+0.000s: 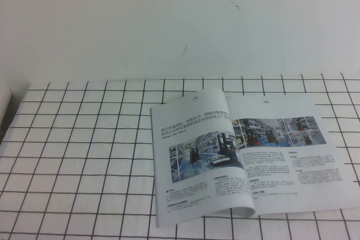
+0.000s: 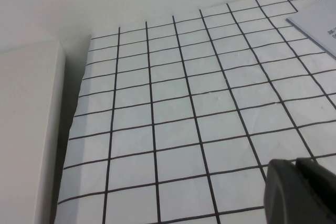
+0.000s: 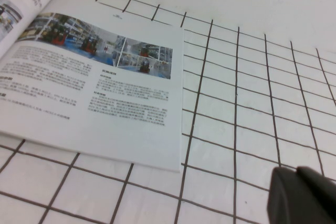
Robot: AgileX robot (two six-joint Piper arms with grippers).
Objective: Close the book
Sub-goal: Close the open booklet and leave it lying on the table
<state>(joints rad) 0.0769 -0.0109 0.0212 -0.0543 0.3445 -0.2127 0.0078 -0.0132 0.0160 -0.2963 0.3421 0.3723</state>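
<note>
Although only a dark sliver of each gripper reached its own wrist camera, you could still place both. The left gripper (image 2: 300, 191) hung above the checked cloth (image 2: 173, 108), and the right gripper (image 3: 303, 196) hung above the same cloth. Neither held or touched anything that showed. Whether either was open or closed, you could not tell from so little. Neither arm appeared in your high view.

The book (image 1: 247, 155) lay open on the right half of the cloth, its right page flat and its left page bowed up in a curve. From the left wrist only one corner of the book showed, well apart from that gripper. From the right wrist the flat page lay near that gripper but apart from it, with bare squares between. A white block (image 2: 26, 129), perhaps a box, sat beside the cloth's edge.
</note>
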